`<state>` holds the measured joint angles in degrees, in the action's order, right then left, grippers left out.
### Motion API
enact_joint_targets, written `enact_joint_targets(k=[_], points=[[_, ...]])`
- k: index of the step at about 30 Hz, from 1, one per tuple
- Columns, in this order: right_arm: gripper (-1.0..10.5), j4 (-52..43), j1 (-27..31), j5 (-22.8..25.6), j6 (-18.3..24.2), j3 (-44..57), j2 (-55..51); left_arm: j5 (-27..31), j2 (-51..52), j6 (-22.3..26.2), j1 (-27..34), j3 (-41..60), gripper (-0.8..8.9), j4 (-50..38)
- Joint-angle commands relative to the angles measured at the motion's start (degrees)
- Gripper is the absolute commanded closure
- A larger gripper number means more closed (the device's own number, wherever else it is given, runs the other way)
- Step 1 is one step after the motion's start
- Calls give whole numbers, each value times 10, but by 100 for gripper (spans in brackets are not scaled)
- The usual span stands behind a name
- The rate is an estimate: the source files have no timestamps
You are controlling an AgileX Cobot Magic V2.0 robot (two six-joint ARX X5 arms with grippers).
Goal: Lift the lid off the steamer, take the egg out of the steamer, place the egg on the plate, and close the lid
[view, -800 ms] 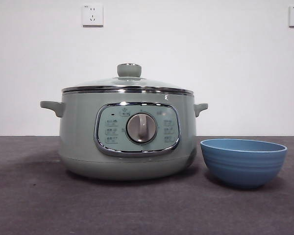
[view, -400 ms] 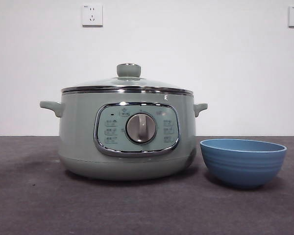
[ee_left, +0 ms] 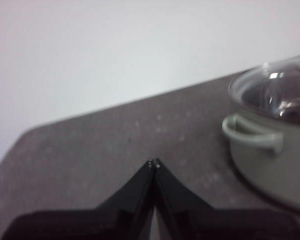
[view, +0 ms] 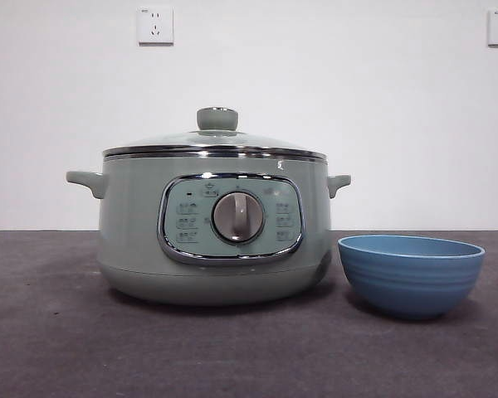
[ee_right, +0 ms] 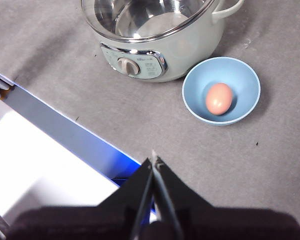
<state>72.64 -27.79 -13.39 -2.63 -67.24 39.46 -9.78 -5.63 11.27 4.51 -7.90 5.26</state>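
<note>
One egg (ee_right: 219,98) in plate (ee_right: 221,90) — lid (view: 214,143) on.

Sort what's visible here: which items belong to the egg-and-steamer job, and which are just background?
Job items: steamer; lid, seated on the steamer; plate beside it; egg, lying in the plate; left pincer and right pincer, both shut, holding nothing.

Background: table; wall sockets.

One steamer (view: 212,228), one lid (view: 216,141), one plate (view: 411,278), one egg (ee_right: 219,98)
</note>
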Motion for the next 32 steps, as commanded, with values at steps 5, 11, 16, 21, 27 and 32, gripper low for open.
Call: enact_joint_targets(k=[5, 11, 16, 21, 27, 32], points=[[946, -1, -1, 0, -5, -1, -1, 41, 56, -76, 9, 77, 817, 14], [946, -1, -1, 1, -5, -1, -1, 52, 55, -88, 9, 77, 817, 55], [946, -1, -1, 1, -5, -1, -1, 50, 55, -113, 9, 77, 817, 49], [946, -1, -1, 1, -5, -1, -1, 52, 55, -113, 9, 77, 817, 49], [946, -1, -1, 1, -5, -1, -1, 52, 55, -113, 9, 77, 817, 49], [946, -1, -1, 1, -5, -1, -1, 52, 55, -113, 9, 77, 817, 49]])
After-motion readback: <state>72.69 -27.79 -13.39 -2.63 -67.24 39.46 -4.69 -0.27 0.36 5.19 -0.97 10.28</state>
